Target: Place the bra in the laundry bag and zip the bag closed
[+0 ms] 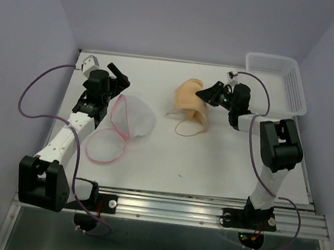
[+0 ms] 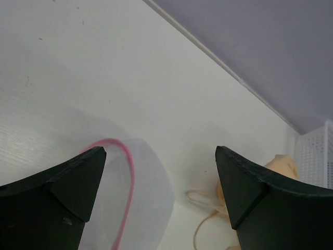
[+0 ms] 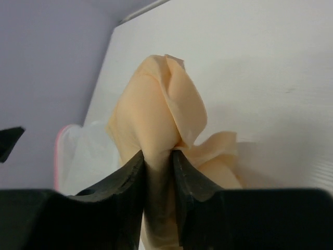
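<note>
The beige bra (image 1: 190, 101) is bunched at the middle back of the table, with a thin strap loop (image 1: 190, 128) trailing toward the front. My right gripper (image 1: 206, 94) is shut on the bra's right side; in the right wrist view its fingers pinch a fold of the bra (image 3: 158, 125). The laundry bag (image 1: 132, 118), white mesh with pink zipper edging, lies open on the left; its pink rim loop (image 1: 104, 148) extends forward. My left gripper (image 1: 119, 76) is open and empty just behind the bag; the left wrist view shows the bag (image 2: 140, 192) and the bra strap (image 2: 205, 216) between its fingers.
A white slotted plastic basket (image 1: 279, 81) stands at the back right corner. Purple walls close in the table at back and sides. A metal rail runs along the front edge (image 1: 205, 212).
</note>
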Available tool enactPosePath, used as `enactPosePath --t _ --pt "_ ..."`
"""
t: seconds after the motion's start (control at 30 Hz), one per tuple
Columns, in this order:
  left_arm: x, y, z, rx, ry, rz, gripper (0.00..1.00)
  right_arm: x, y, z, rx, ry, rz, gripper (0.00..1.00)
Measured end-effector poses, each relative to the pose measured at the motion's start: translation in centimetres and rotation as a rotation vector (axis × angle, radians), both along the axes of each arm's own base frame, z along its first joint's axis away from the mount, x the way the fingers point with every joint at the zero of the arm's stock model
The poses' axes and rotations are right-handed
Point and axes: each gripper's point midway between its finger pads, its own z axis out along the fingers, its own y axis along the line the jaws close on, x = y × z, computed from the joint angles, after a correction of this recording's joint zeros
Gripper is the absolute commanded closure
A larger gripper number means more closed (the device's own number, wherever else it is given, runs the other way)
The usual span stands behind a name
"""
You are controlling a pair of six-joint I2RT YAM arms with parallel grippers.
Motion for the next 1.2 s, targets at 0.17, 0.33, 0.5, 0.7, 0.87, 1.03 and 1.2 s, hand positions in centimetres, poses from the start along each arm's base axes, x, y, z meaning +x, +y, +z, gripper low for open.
enactPosePath --t 0.17,0.33,0.5,0.7,0.87,1.03,1.2 --pt "1.3 -2.4 -1.0 0.023 0.035 -0.072 0.01 4.2 -7.8 -2.5 -0.088 0.072 -0.304 0.2" --pt "2.2 -4.4 -0.5 0.042 0.032 -0.132 0.01 4.6 -12.1 -5.6 -0.249 0.157 -0.492 0.14" --pt "2.6 -5.9 -0.6 0.055 0.037 -0.178 0.01 3.7 -12.1 -2.9 -0.372 0.077 -0.492 0.0" --pt "2.6 -6.7 -1.6 0.062 0.065 -0.209 0.01 3.8 -9.2 1.6 -0.634 -0.143 -0.403 0.0" --pt "2.5 -6.7 -1.7 0.067 0.07 -0.213 0.01 5.5 -6.7 2.1 -0.84 -0.209 -0.336 0.0" --pt "2.3 -6.9 -1.9 0.067 0.076 -0.221 0.01 7.5 -5.1 -2.1 -1.014 -0.149 -0.313 0.04" --pt "2.2 -7.0 -2.1 0.066 0.084 -0.227 0.01 9.3 -4.5 -6.4 -1.126 -0.075 -0.308 0.09"
